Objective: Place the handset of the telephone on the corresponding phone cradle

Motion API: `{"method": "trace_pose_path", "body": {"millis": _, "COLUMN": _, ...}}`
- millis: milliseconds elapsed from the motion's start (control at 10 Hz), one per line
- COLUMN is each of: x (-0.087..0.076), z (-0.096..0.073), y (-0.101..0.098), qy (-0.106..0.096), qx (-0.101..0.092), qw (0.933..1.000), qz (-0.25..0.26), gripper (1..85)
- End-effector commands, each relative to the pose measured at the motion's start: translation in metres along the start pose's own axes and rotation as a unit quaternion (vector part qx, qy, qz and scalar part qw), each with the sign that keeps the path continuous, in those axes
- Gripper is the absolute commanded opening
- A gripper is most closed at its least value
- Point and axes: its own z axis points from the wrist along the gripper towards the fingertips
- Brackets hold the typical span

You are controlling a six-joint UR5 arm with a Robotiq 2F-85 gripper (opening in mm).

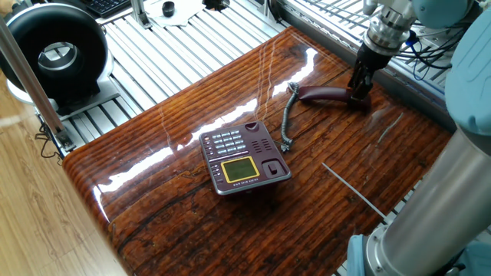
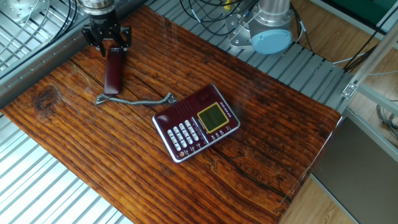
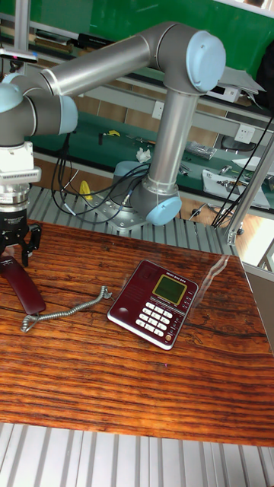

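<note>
Table [image 1: 176, 207]: dark, glossy wood-grain top, streaked with bright glare from overhead light. It sits on a ribbed aluminium frame [image 2: 37, 186] that runs past the wood on several sides. Light wooden floor [image 1: 38, 222] beside it. Round black device with a silver centre [image 1: 57, 54] on the frame near one corner. Green wall panel [image 3: 114, 19] behind, with a cluttered workbench [image 3: 221, 156] below. Loose cables [image 2: 211, 9] trail along the far frame.

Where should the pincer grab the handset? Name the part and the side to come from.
Grip the handset across its narrow width, near the end far from the coiled cord, coming straight down from above. It lies flat on the table, so only top access is free. The pincer hangs over that end, jaws spread.
</note>
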Motion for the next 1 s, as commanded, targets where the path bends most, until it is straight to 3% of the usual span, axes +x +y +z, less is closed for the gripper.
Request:
{"method": "trace_pose_path", "body": {"millis": 0, "x": 0.0041, "z": 0.0023, "y": -0.0003, "qy": 0.002, "qx": -0.002, "qw": 1.0, "qz": -0.001, "gripper": 59.0}}
{"method": "trace_pose_path", "body": {"millis": 400, "x": 0.0018, "z": 0.0027, "y": -0.0056, "qy": -0.002, "qx": 0.002, "qw": 1.0, "qz": -0.004, "gripper": 59.0}}
{"method": "trace_pose_path", "body": {"millis": 900, "x": -0.0035, "z": 0.0024, "y": -0.002, "qy": -0.013, "qx": -0.015, "qw": 0.9998, "qz": -0.009, "gripper": 59.0}}
